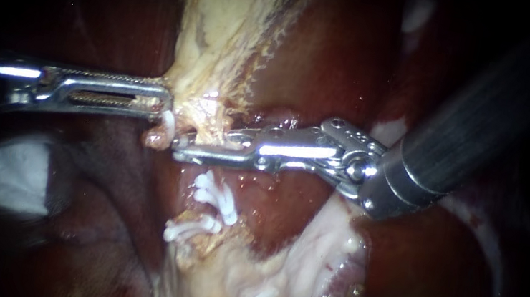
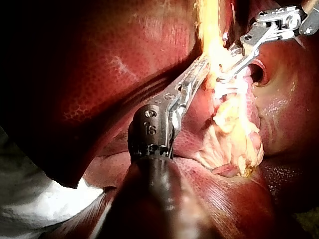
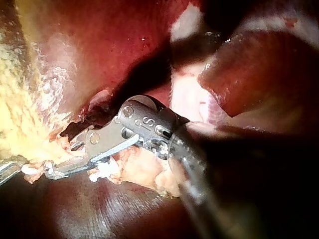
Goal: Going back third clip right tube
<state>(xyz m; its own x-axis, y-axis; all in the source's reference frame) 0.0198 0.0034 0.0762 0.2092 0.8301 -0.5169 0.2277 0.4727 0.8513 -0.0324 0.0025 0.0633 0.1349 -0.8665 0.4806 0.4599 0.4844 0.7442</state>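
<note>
Withdrawal after clipping was judged in hand.
Tissue [image 1: 213,52] was clamped by the left instrument's [image 1: 159,107] claw; the right instrument's [image 1: 207,147] claw, slightly parted and empty, needed drawing rightward.

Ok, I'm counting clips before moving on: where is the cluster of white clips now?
In the endoscope view, just left of centre: the white clips sit directly below the right instrument, on the pale yellowish tissue, lower than the left instrument.

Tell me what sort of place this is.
Probably a surgical practice bench, seen close up. Two slim metal instruments, the left instrument and the right instrument, meet over wet red liver. Small white clips sit in pale fatty tissue.
</note>
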